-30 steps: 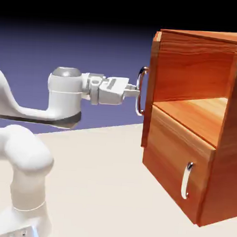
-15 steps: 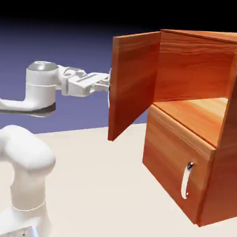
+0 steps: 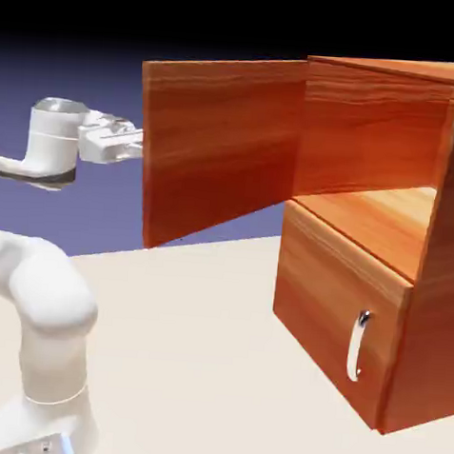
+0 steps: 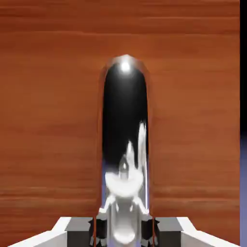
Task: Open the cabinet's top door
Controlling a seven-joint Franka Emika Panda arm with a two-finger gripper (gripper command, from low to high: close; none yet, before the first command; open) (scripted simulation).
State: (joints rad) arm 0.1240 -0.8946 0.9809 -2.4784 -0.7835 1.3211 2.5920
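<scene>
The reddish-brown cabinet (image 3: 439,284) stands at the exterior view's right. Its top door (image 3: 222,145) is swung far out to the left, inner face showing, and the upper compartment (image 3: 371,136) lies open. My gripper (image 3: 132,145) reaches the door's free edge from behind, so its fingertips and the handle are hidden there. In the hand view the curved silver handle (image 4: 125,144) runs upright against the door's wood (image 4: 48,120). My gripper (image 4: 124,232) is shut on the handle's middle, with a dark finger pad (image 4: 99,230) on each side.
The lower door (image 3: 331,295) is shut, with its own silver handle (image 3: 358,345). The arm's white base and elbow (image 3: 41,351) fill the lower left. The pale table (image 3: 193,362) stretches between the arm and the cabinet.
The top door has swung from nearly edge-on to wide open toward the left. My gripper has travelled left with the handle in it the whole time.
</scene>
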